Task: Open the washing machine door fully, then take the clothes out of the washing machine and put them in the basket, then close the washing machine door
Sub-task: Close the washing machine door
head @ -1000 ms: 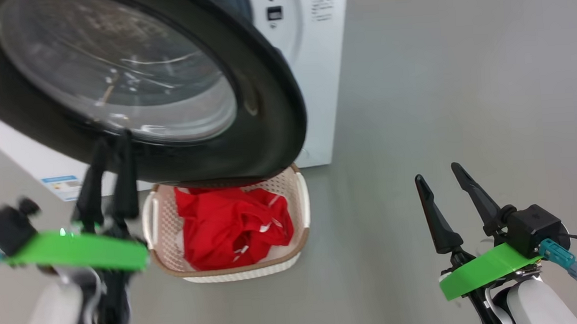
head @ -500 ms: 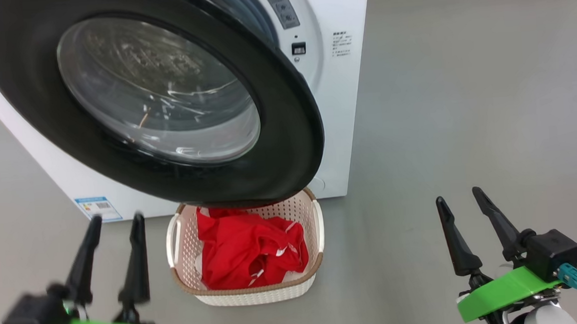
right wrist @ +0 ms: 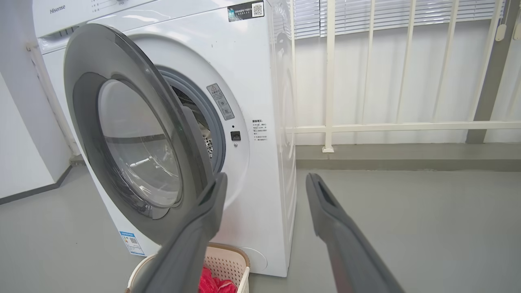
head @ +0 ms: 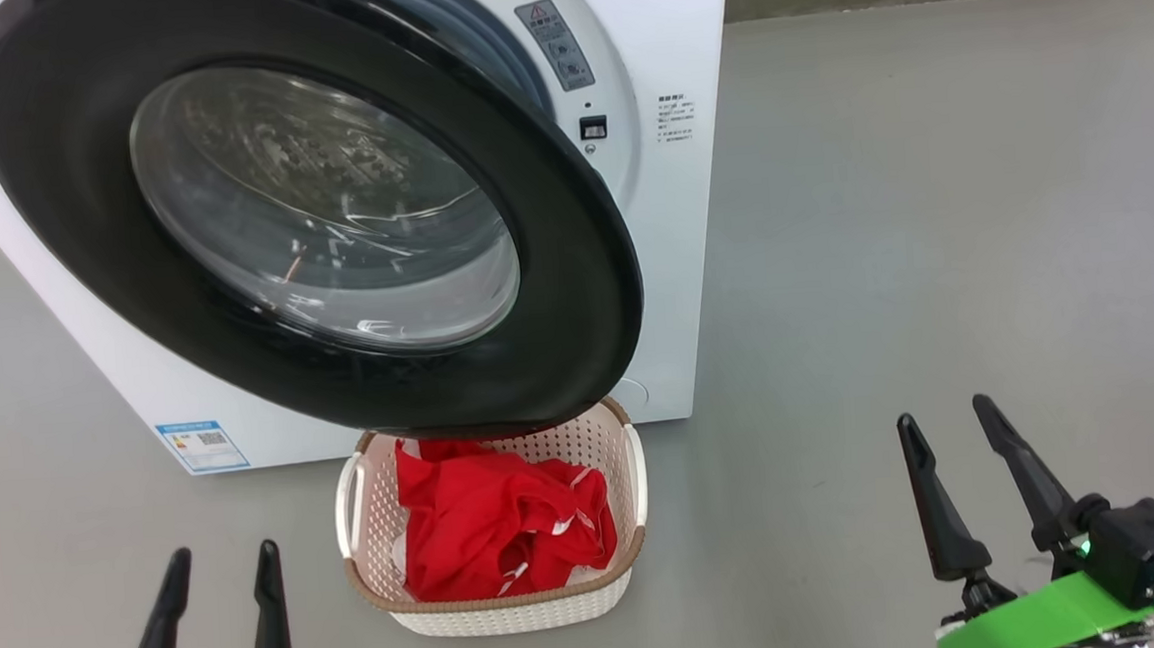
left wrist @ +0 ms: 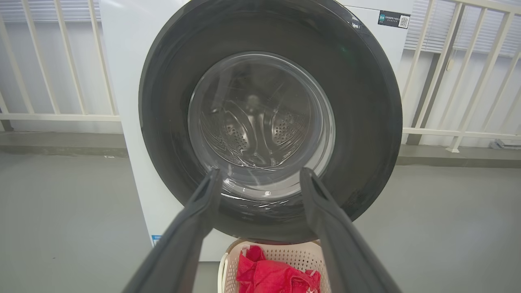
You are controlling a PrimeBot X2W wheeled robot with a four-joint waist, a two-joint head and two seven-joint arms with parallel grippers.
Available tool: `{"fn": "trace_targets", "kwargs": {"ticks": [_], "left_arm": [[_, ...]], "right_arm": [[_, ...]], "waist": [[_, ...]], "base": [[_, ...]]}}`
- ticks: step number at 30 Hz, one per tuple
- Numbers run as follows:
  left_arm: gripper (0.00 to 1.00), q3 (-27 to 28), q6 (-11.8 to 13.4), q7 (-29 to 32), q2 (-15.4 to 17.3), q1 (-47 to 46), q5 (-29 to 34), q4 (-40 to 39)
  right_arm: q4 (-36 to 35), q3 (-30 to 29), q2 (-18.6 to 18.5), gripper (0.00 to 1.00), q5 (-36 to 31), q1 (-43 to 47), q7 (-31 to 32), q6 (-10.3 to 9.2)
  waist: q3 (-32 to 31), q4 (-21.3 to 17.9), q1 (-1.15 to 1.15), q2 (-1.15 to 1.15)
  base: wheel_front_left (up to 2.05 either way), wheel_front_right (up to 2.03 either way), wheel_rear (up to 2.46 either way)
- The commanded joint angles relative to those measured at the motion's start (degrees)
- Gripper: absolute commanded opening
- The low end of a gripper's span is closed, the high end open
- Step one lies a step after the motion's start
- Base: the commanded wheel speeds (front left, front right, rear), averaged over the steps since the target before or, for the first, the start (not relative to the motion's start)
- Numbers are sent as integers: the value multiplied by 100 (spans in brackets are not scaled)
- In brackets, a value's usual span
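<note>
The washing machine (head: pixel 690 207) stands in front of me. Its door (head: pixel 586 303) hangs part-way open, the black rim overhanging the basket (head: pixel 515 616) on the floor below. The red clothes (head: pixel 499 529) lie heaped in that basket, so I judge the unloading done and closing the door the step in hand. My left gripper (head: pixel 224 552) and right gripper (head: pixel 943 412) both hover low, fingers spread wide, holding nothing, well apart from the door. Next I need a finger against the rim's free edge, pushing it toward the front panel until the latch catches.

Hard to call: I read the drum (left wrist: pixel 260 126) through curved glass and see steel, no red, but its floor is hidden. The door covers the basket's far end, and the frame's bottom edge cuts off my left gripper's base.
</note>
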Motion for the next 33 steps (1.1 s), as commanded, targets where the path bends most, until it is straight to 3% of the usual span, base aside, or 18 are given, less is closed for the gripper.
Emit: {"fn": "trace_targets", "kwargs": {"ticks": [1,16,17,20,27,33], "left_arm": [[100,240,-64,-52,5,-74,89,-168],[100,344,-317,-52,-232,-98,420,-53],[100,351,-326,-52,-240,-96,431,-54],[100,329,-345,-52,-260,-87,517,-47],[100,177,-384,-52,-308,-170,612,-17],[100,51,-426,-52,-332,-360,633,-21]], "right_arm": [[-179,105,-22,100,-57,-20,-36,28],[-107,181,-22,100,-82,-31,-36,28],[-84,194,-22,58,-80,-58,-36,28],[49,317,-22,0,-150,-181,-36,28],[669,709,-78,0,-51,-830,-36,28],[1565,1514,-303,0,279,-1936,95,28]], "waist": [[-20,6,0,0],[-31,69,0,0],[-29,78,0,0],[-23,119,0,0],[80,308,0,0],[345,562,0,0]], "base": [[0,0,0],[0,0,0],[0,0,0],[0,0,0],[0,0,0],[0,0,0]]}}
